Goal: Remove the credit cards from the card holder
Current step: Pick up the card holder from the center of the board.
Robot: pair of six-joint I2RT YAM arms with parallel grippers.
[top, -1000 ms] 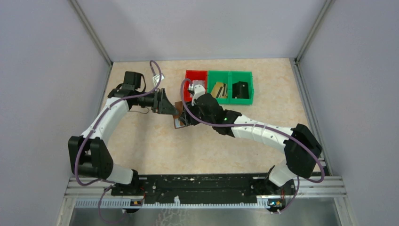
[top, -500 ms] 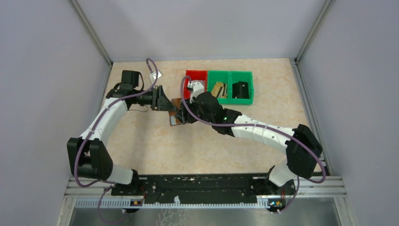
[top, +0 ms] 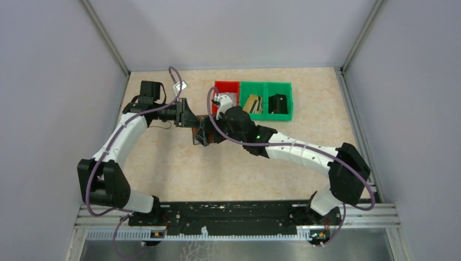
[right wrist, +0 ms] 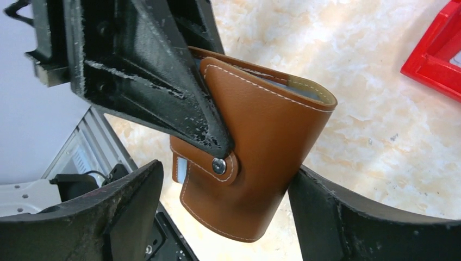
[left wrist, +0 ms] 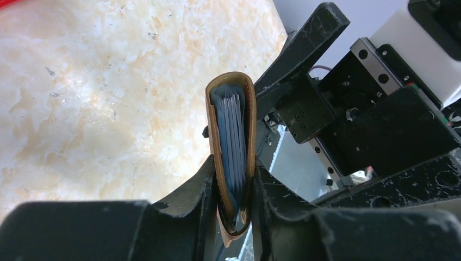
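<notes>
Left pincer (left wrist: 234,185): mine, clenched on the wallet; one finger presses each leather face near the lower end
Right pincer (right wrist: 234,209): mine too, released; its fingers are spread wide and straddle the wallet without squeezing it; I cannot tell whether the finger on the right of its view touches the leather
Table (top: 179,174): pale marbled top; both my arms meet over its left-middle part
Green bins (top: 266,84): two, at the far side; dark and tan things lie inside, too small for me to name
Red bin (top: 223,86): just left of the green ones, touching them
Wallet (right wrist: 272,141): brown leather, folded shut, in my left grip, on the near side of the red bin
Cards (left wrist: 231,136): pale blue edges, stacked inside the fold, none drawn out
Tab (right wrist: 206,160): small strap, fastened over the side
Snap (right wrist: 219,166): metal stud, closed
</notes>
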